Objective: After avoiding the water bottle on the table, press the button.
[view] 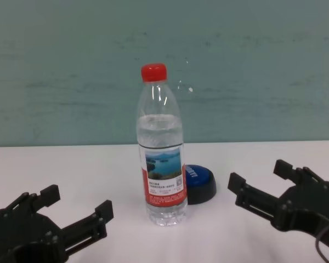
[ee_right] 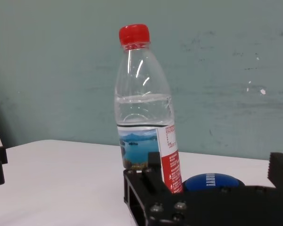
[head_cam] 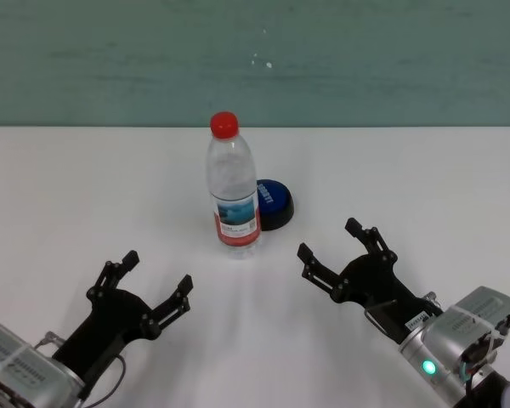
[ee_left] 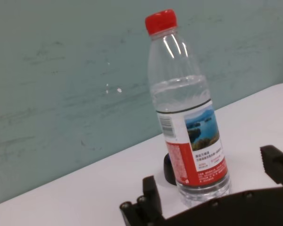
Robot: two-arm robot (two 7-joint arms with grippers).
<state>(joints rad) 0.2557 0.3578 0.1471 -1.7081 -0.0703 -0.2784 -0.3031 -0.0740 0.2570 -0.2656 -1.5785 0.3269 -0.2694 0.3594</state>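
Nearest the head camera, at about seven o'clock over the table (head_cam: 85, 170), the left gripper (head_cam: 159, 282) hovers with its fingers spread apart and nothing between them. At about five o'clock the right gripper (head_cam: 332, 240) hovers likewise, fingers splayed and holding nothing. Upright near the middle stands the water bottle (head_cam: 233, 191), red cap on, partly filled. Just behind it, toward two o'clock, lies the button (head_cam: 273, 202), its blue dome partly hidden by the bottle.
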